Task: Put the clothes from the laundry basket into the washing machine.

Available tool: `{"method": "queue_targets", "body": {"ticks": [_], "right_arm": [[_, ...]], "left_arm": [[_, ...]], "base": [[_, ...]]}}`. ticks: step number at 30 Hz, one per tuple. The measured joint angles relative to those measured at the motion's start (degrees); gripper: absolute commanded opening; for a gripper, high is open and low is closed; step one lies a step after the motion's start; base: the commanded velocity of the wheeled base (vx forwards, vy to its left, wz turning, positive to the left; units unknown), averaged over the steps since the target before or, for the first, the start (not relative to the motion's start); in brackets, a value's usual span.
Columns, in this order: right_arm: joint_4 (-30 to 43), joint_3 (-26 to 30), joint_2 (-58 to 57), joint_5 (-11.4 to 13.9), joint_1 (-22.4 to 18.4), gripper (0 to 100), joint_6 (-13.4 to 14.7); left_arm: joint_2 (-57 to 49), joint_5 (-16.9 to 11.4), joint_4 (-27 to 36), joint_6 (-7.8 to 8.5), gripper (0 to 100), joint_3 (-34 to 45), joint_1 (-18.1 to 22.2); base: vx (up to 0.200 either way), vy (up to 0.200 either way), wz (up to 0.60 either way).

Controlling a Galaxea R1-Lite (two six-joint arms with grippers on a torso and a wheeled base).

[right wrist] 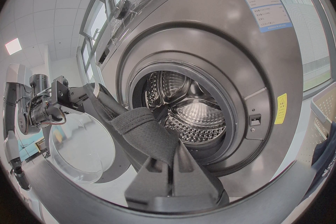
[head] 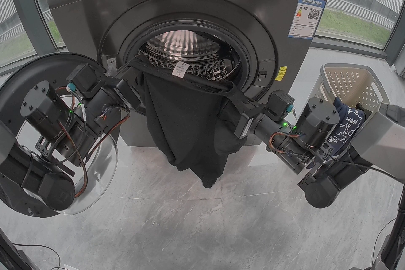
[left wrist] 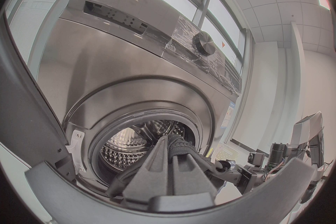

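Grip: black garment is clamped by left gripper and right gripper.
Risk: lower part may be snagged outside drum.

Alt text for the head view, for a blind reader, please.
The left pincer and right pincer hold a black garment stretched across the mouth of the washing machine, hanging toward the floor. The door stands open at left; a laundry basket holding a navy garment stands at right.

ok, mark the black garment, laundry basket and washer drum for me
black garment [head: 185,127]: head view, hanging middle of the cloth.
laundry basket [head: 353,83]: head view, perforated inner wall.
washer drum [head: 184,45]: head view, shiny inner wall.
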Motion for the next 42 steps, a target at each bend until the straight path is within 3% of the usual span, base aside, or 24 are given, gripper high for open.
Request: {"method": "queue_targets", "body": {"ticks": [9,16,27,42], "right_arm": [[0.4,-2.3,-0.2,-0.6,-0.1,0,0.0],[0.8,-3.2,-3.8,-5.3,0.7,0,0.8],[0.4,5.7,-13.8,-8.6,1.6,0,3.7],[0.1,4.8,-17.6,-10.7,3.1,0,4.6]], "left_arm": [[-1.5,0.1,0.0,0.35,0,1.7,-0.9],[-4.5,0.0,0.9,0.33,0,4.8,-0.8],[-7.7,0.0,1.5,0.33,0,10.3,-1.1],[-10.1,0.1,1.2,0.22,0,9.3,-1.0]], "base": [[0.000,0.000,0.00],[0.000,0.000,0.00],[0.000,0.000,0.00],[0.000,0.000,0.00]]}}
